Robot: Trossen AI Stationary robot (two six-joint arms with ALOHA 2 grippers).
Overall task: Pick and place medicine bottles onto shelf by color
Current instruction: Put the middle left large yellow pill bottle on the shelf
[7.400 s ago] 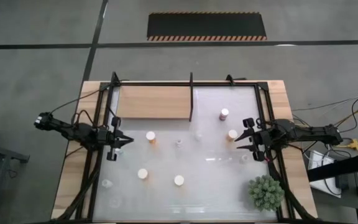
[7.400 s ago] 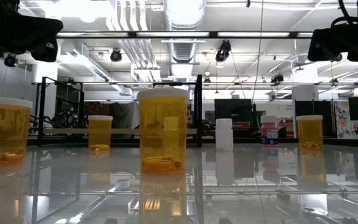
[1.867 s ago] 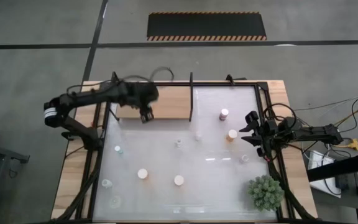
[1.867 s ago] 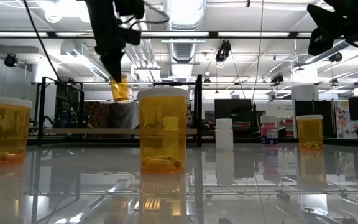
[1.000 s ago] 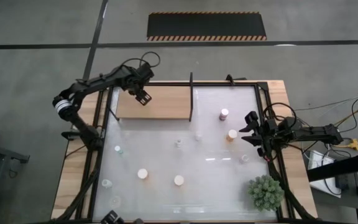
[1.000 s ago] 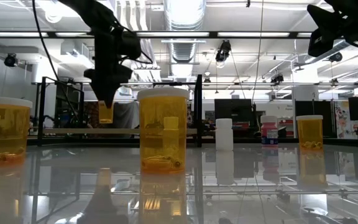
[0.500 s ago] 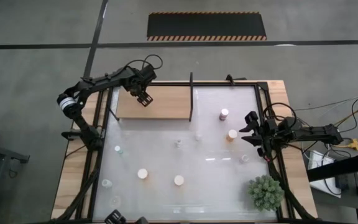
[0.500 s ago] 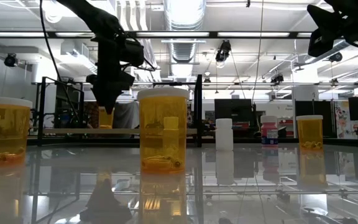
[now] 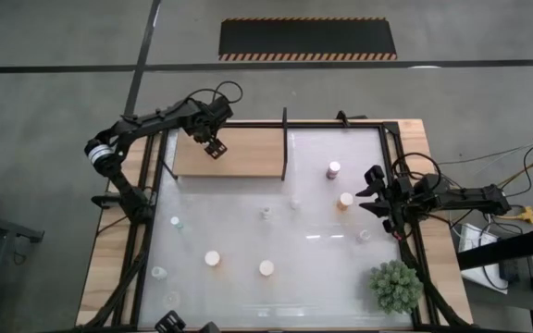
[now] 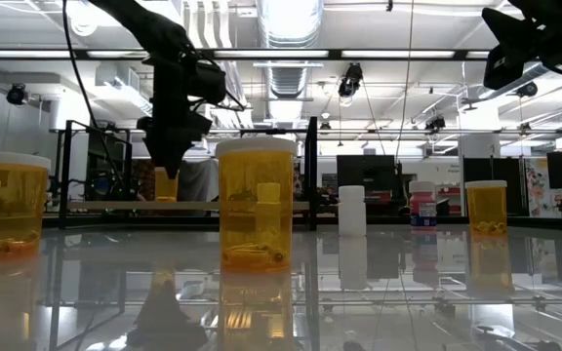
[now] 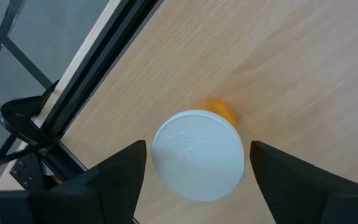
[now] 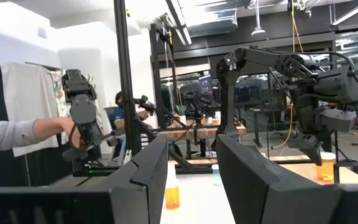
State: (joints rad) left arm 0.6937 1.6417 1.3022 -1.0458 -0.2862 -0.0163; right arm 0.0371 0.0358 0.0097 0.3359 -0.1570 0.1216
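An orange medicine bottle with a white cap (image 11: 197,163) stands upright on its base on the pale wood shelf (image 9: 248,153), near the shelf's far left corner. My left gripper (image 9: 213,145) hangs straight above it, open, with one finger on each side of the cap and a narrow gap at both sides. In the low view the bottle (image 10: 166,185) shows just under that gripper. Other bottles stand on the white tabletop: orange ones (image 9: 212,259) (image 9: 266,268) (image 9: 346,200), a purple one (image 9: 333,169) and clear ones (image 9: 266,212). My right gripper (image 9: 375,197) waits open at the table's right edge.
A black frame post (image 9: 285,143) bounds the shelf's right end. A spiky green plant (image 9: 396,285) sits at the near right corner. A person's sleeved arm (image 12: 17,134) shows in the room beyond the table. The shelf's right half is bare wood.
My left gripper has gone down a little with the orange bottle, which now stands on the shelf. In the low view its fingers stand wider apart than a second ago.
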